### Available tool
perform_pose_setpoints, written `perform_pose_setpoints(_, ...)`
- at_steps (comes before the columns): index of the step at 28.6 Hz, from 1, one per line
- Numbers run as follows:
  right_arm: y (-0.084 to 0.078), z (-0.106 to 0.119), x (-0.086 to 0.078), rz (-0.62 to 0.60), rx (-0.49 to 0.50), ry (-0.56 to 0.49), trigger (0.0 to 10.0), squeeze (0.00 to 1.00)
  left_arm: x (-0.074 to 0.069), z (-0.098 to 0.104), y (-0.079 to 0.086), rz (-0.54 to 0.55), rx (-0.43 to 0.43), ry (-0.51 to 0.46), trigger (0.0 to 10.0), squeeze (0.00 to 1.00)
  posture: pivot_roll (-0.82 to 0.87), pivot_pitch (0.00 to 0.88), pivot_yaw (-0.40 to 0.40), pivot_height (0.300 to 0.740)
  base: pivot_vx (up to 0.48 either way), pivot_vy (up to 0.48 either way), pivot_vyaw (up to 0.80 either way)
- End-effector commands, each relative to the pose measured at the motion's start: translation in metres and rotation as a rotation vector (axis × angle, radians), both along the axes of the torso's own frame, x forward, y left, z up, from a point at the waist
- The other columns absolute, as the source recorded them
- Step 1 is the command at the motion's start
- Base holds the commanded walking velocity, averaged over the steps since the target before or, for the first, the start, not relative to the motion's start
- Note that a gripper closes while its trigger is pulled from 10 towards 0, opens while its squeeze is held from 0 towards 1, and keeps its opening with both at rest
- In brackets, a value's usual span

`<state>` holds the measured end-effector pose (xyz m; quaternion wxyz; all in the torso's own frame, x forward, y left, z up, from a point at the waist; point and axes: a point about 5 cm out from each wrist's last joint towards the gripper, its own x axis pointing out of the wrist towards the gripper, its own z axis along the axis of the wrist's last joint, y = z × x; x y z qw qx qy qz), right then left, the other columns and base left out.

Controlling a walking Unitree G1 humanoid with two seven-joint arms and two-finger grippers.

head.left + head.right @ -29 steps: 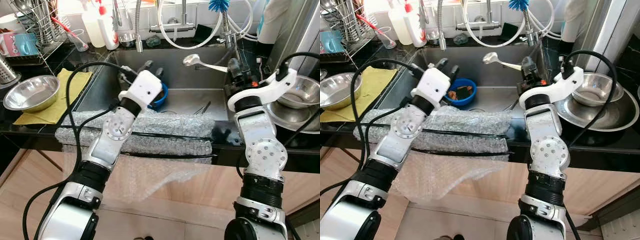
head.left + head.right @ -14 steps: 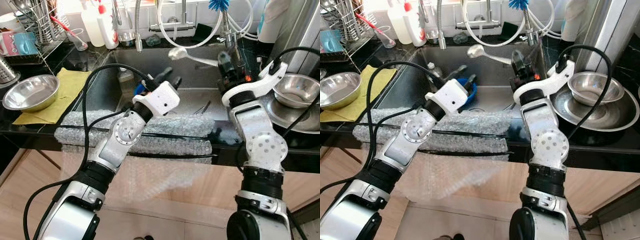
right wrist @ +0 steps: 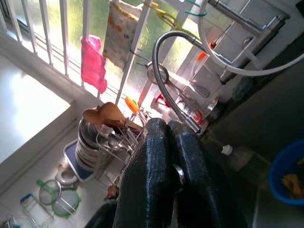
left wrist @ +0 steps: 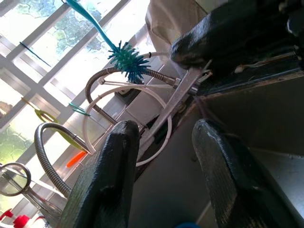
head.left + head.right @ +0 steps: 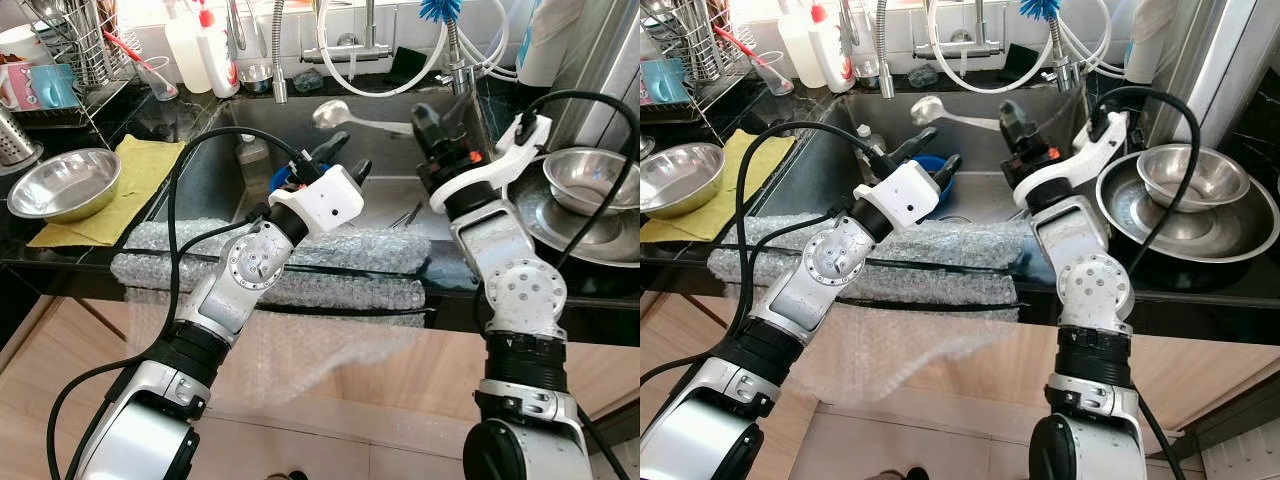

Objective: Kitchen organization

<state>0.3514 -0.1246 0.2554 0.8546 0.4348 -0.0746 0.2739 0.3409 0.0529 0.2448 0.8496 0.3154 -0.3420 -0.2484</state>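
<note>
Steel sink (image 5: 385,195) spans my view, bubble wrap (image 5: 270,262) draped over its near edge. My left gripper (image 5: 335,155) hovers over the basin, fingers parted, empty. My right gripper (image 5: 420,118), fingers pinched together, holds a metal ladle (image 5: 335,113) pointing left.

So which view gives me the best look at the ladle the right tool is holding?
The left eye view: the ladle, bowl and handle, runs to the right tool above the sink. The right eye view shows the same. The right wrist view gives only a metal glint between shut fingers.
</note>
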Motion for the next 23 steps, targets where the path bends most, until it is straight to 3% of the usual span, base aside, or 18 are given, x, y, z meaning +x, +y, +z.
perform_pose_setpoints(1,0.012,-0.005,-0.001,0.048,-0.023,0.016,10.0,0.0,0.001,0.003,0.0,-0.001,0.024,-0.018,10.0,0.0,-0.06,0.084,0.096,0.74,0.0,0.0,0.0)
perform_pose_setpoints(16,0.027,0.008,-0.012,0.109,-0.007,-0.038,10.0,0.0,0.001,-0.001,-0.004,0.0,0.077,-0.023,10.0,0.0,-0.07,0.087,0.097,0.74,0.0,0.0,0.0)
perform_pose_setpoints(23,0.032,0.017,-0.017,0.125,0.013,-0.06,10.0,0.0,0.006,0.003,0.003,0.094,0.081,-0.076,10.0,0.0,-0.07,0.089,0.099,0.74,0.0,0.0,0.0)
